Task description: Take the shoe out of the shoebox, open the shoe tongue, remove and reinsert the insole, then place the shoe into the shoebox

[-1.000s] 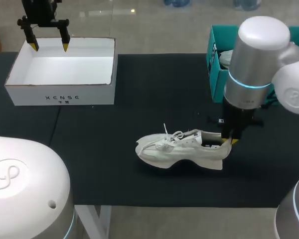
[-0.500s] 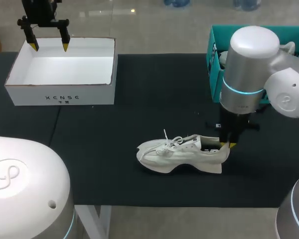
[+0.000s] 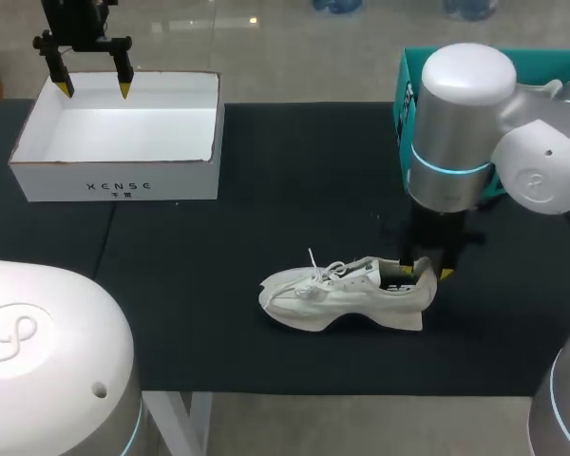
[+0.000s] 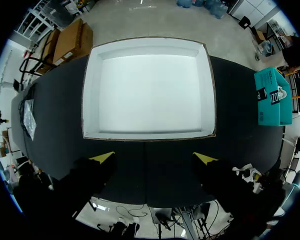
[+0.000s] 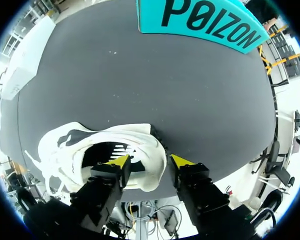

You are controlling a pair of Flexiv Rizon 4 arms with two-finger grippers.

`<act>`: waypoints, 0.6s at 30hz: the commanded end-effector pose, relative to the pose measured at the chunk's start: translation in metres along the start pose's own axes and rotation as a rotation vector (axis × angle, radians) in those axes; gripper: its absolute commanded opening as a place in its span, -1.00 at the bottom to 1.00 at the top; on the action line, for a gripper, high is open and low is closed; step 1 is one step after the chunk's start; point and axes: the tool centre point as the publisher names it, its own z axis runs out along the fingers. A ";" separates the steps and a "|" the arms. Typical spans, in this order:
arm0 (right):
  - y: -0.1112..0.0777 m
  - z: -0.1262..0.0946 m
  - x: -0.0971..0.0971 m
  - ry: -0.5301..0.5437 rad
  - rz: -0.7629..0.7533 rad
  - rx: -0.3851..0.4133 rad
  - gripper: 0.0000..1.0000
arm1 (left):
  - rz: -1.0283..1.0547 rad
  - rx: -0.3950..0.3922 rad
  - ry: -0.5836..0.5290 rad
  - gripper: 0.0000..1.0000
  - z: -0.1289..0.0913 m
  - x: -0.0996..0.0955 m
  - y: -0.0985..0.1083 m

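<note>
Shoe [image 3: 347, 290] lying on worktop [image 3: 294, 161], out of white shoebox [image 3: 114, 180]. Right claw [image 5: 151, 162] straddles heel rim (one finger inside), open and not pinching it, having let go of the heel. Left claw [image 3: 94, 87] wide open, empty, parked above shoebox.

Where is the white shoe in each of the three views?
Head view: the shoe lies mid-table, heel at the right gripper.
Left wrist view: shoe small, far from the white box.
Right wrist view: shoe at the right gripper.
Shared landmark: teal box.
</note>
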 end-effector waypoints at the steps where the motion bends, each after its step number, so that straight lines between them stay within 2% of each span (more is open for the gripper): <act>1: -0.002 -0.028 -0.014 0.067 -0.032 -0.031 1.00 | 0.000 0.000 0.000 1.00 0.000 0.000 0.000; 6: 0.009 -0.060 -0.012 0.181 -0.263 -0.076 1.00 | 0.000 0.000 0.000 1.00 0.000 0.000 0.000; 11: 0.008 -0.089 -0.003 0.169 -0.789 -0.160 1.00 | 0.000 0.000 0.000 1.00 0.000 0.000 0.000; 12: 0.005 -0.093 0.001 0.176 -0.919 -0.151 1.00 | 0.000 0.000 0.000 1.00 0.000 0.000 0.000; 14: -0.005 -0.096 0.008 0.163 -1.147 -0.044 1.00 | 0.000 0.000 0.000 1.00 0.000 0.000 0.000; 18: -0.005 -0.096 0.008 0.163 -1.147 -0.044 1.00 | 0.000 0.000 0.000 1.00 0.000 0.000 0.000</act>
